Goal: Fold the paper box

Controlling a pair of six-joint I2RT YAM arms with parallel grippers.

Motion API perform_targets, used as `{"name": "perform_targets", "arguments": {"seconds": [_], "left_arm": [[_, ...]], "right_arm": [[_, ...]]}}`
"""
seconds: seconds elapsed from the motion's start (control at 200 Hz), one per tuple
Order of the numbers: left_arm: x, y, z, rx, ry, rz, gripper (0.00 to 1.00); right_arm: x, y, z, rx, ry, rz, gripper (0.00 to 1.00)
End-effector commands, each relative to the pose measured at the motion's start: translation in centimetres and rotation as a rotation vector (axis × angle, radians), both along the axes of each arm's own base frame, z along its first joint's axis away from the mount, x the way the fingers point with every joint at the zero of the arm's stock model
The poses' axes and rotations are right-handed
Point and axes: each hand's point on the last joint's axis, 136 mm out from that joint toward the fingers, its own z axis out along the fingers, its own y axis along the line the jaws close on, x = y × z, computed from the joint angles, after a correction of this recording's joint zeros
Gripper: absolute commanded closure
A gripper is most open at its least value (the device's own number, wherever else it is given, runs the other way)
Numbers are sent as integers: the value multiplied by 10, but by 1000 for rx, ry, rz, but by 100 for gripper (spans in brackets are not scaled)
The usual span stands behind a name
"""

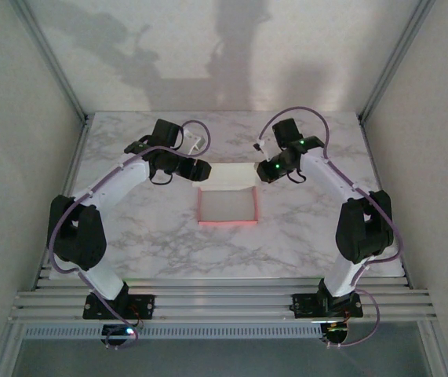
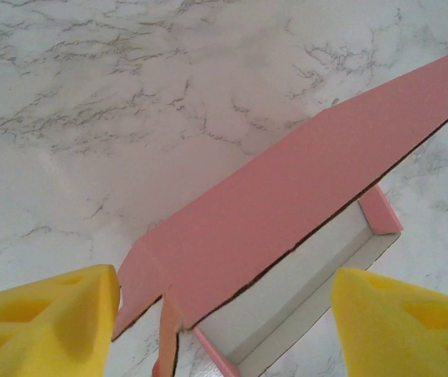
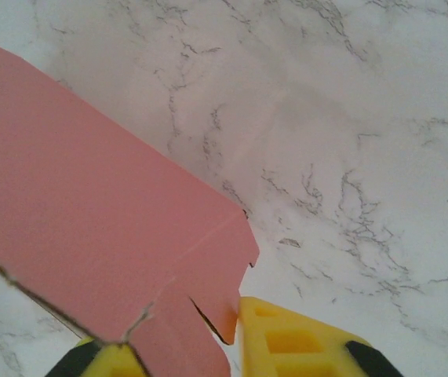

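The paper box [image 1: 226, 206] lies in the middle of the marble table as a shallow tray with an off-white floor and pink walls. Its lid panel [image 1: 228, 174] stands raised along the far edge. In the left wrist view the pink lid [image 2: 286, 204] leans over the white tray interior [image 2: 286, 294]. My left gripper [image 1: 201, 168] is at the lid's left end, open [image 2: 224, 345], with the box's corner between its yellow pads [image 2: 43, 322] and touching neither. My right gripper [image 1: 264, 170] is at the lid's right end, its jaws [image 3: 184, 353] shut on a pink side flap [image 3: 184, 330].
The marble tabletop [image 1: 145, 228] spreads around the box on all sides. Aluminium posts and pale walls close in the cell on the left, right and back. Both arm bases sit on the rail at the near edge.
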Motion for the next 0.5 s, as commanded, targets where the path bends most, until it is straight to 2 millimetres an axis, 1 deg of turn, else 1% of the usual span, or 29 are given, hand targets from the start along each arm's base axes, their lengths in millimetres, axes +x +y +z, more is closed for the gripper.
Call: {"name": "perform_targets", "arguments": {"seconds": [0.0,0.11,0.13,0.205,0.32,0.37,0.496], "left_arm": [[0,5,7,18,-27,3,31],[1,9,7,32,-25,13,36],[1,9,6,34,-24,14,41],[2,12,5,38,-17,22,45],[4,12,4,25,-1,20,58],[3,12,4,29,7,14,59],[0,14,3,50,15,-3,58]], "right_arm": [[-3,1,0,-17,-13,-1,88],[-5,2,0,-25,-14,2,89],[-5,3,1,-26,-17,3,90],[-7,4,-1,-32,-13,6,90],[-10,6,-3,-44,-8,12,91],[-10,6,-5,-54,-6,12,91],[-11,5,-8,-68,-5,12,91]]}}
